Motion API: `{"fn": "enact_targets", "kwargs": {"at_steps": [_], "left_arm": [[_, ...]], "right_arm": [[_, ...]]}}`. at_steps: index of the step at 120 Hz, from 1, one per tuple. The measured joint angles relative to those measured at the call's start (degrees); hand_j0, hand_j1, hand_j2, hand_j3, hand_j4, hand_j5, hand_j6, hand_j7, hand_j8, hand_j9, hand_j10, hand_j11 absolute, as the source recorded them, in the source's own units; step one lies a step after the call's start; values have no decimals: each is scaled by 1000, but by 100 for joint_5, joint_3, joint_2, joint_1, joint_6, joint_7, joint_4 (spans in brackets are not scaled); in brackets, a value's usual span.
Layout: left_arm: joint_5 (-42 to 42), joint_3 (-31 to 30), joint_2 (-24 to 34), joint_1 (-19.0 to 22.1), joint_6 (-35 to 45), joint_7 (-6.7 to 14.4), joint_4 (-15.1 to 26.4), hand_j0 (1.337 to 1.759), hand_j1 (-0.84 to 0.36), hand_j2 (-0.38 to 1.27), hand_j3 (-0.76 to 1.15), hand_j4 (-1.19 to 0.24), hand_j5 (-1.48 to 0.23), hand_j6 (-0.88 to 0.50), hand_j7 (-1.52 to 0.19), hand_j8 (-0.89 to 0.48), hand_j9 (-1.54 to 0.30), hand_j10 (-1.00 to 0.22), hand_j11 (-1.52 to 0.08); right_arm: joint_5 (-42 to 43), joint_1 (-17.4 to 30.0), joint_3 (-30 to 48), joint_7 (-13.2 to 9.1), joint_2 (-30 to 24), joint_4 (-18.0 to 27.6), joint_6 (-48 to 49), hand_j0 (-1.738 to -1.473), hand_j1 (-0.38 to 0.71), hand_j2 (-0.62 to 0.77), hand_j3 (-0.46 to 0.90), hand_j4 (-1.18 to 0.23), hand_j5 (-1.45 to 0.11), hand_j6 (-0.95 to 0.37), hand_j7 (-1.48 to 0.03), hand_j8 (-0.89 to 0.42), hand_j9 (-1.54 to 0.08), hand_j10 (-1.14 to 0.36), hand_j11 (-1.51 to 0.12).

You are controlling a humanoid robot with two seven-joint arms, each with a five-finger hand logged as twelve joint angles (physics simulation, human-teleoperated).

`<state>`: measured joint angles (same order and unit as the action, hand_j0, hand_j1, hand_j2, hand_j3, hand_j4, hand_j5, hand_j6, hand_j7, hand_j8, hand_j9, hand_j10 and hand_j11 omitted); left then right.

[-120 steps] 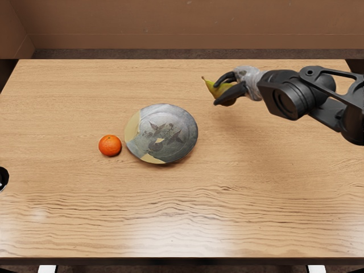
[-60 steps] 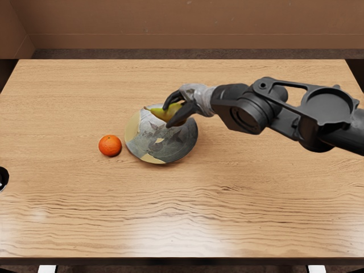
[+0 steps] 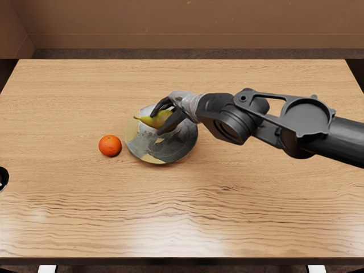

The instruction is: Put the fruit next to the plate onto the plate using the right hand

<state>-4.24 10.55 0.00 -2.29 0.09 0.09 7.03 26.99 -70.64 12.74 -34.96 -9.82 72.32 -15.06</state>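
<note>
**One pear [image 3: 152, 120] over the plate [image 3: 142, 149]**

We see the right hand [image 3: 166, 114] curled around the yellow pear, pinching it above the plate's far side. An orange [image 3: 110, 145] sits on the table [image 3: 227, 216] just left of the plate. A sliver of the left hand [image 3: 2, 177] shows at the left edge; we cannot tell its state.

The light is bright and soft and seems to come from above. The wooden surface [image 3: 256, 216] has a pale, shiny glow near its front edge. The right hand [image 3: 173, 109] and the yellow fruit [image 3: 152, 120] in its fingers throw a soft dark shadow on the plate [image 3: 149, 154]. The orange [image 3: 110, 145] has a small shadow under it. The wall [image 3: 182, 23] behind is dimmer. Everything looks sharp, and the edges look straight.
</note>
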Motion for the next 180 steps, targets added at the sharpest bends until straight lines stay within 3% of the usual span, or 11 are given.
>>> {"fn": "enact_targets", "kwargs": {"at_steps": [26, 69, 116, 140, 180], "left_arm": [[-1, 0, 0, 0, 0, 0, 0, 1658, 325, 4, 0, -21, -27, -21, -27, -21, -27, -21, -27], [1, 0, 0, 0, 0, 0, 0, 1658, 325, 4, 0, -21, -26, -21, -26, -21, -26, -21, -26], [0, 0, 0, 0, 0, 0, 0, 1658, 325, 4, 0, -21, -27, -21, -27, -21, -26, -21, -26], [0, 0, 0, 0, 0, 0, 0, 1658, 325, 4, 0, -21, -27, -21, -27, -21, -26, -21, -26], [-2, 0, 0, 0, 0, 0, 0, 1658, 325, 4, 0, -21, -27, -21, -27, -21, -27, -21, -26]], "right_arm": [[51, 29, -46, -3, 12, -6, -106, -1655, 138, 18, 0, -440, -620, -277, -590, -272, -608, -310, -618], [23, 57, 153, -4, -20, 0, 108, -1658, -230, -2, 0, -106, -146, -78, -140, -77, -143, -83, -145], [-240, 1772, 2966, -4, -503, 9, 3616, -1658, -332, 0, 0, -16, -21, -12, -21, -11, -21, -12, -21], [-1130, 2075, 3327, -4, -1238, 6, 4743, -1658, -343, 0, 0, -6, -8, -4, -8, -4, -8, -5, -8], [-2083, 2379, 3585, -4, -2184, -52, 4996, -1658, -348, 0, 0, -1, -2, 0, -2, 0, -2, -1, -2]]}}
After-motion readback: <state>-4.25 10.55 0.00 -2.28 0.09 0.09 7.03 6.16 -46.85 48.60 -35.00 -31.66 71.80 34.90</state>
